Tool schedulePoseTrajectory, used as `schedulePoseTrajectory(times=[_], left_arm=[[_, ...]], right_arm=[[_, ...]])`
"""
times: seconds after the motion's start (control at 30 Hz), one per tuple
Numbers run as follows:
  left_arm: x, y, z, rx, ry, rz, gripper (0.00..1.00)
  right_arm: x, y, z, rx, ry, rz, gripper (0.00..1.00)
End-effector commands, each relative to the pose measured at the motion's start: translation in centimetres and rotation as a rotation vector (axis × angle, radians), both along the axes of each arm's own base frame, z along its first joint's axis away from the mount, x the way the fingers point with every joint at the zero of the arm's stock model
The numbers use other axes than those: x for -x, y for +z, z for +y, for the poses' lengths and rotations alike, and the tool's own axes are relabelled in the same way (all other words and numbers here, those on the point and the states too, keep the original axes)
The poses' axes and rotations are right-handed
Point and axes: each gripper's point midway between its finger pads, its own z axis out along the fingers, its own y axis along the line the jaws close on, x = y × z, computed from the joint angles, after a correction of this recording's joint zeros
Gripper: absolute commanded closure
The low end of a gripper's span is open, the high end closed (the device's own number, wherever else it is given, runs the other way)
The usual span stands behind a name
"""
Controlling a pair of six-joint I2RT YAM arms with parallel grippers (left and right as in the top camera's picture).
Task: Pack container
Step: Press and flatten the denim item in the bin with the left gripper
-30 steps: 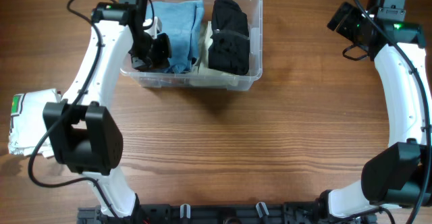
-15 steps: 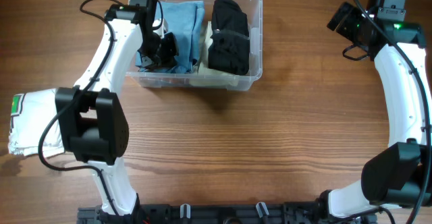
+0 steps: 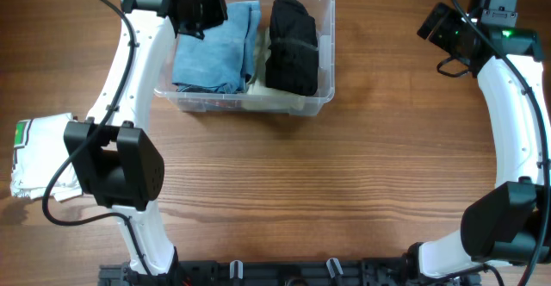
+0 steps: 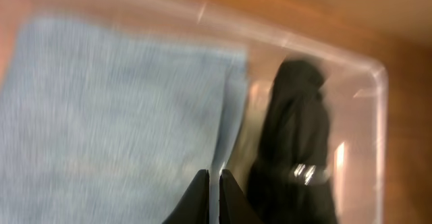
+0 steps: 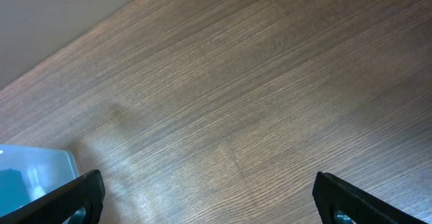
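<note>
At the table's [image 3: 344, 183] far edge, left of centre: container [image 3: 293, 107] holding blue cloth [image 3: 211, 49] beside black garment [image 3: 291, 45]. Above the cloth, left gripper [image 4: 212, 177] pressed together, seemingly empty through the blur. Near the far right corner, right gripper [image 5: 209, 187] spread wide.

I see the container [image 3: 331, 62] as clear, glossy plastic. Inside it lie a soft, matt blue cloth [image 3: 211, 53] and a matt black cloth [image 3: 293, 49]. Under it, the table [image 3: 362, 183] is smooth, grained wood.

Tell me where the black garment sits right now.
Overhead view: the black garment lies in the right half of the container, beside the blue cloth.
</note>
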Motion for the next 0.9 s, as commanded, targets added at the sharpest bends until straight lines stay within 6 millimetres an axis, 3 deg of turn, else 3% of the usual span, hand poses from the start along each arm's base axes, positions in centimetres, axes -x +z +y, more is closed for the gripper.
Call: schedulePoseTrajectory(times=[0.0, 0.13, 0.27, 0.5, 0.87], left_arm=[[-1.7, 1.5, -0.3, -0.003, -0.009, -0.098, 0.95], [-3.2, 0.9, -0.8, 0.003, -0.013, -0.138, 0.95], [-4.5, -1.1, -1.0, 0.004, -0.013, -0.139, 0.94], [-5.0, -5.1, -1.1, -0.004, -0.011, -0.076, 0.94], [-5.4, -8.8, -1.2, -0.011, -0.013, -0.026, 0.95]], right_arm=[[-0.1, -0.6, 0.2, -0.012, -0.002, 0.009, 0.00], [-0.1, -0.6, 0.2, -0.012, -0.002, 0.009, 0.00], [-0.1, -0.6, 0.2, -0.012, -0.002, 0.009, 0.00], [-0.1, -0.6, 0.2, -0.012, -0.002, 0.009, 0.00], [-0.1, -0.6, 0.2, -0.012, -0.002, 0.009, 0.00]])
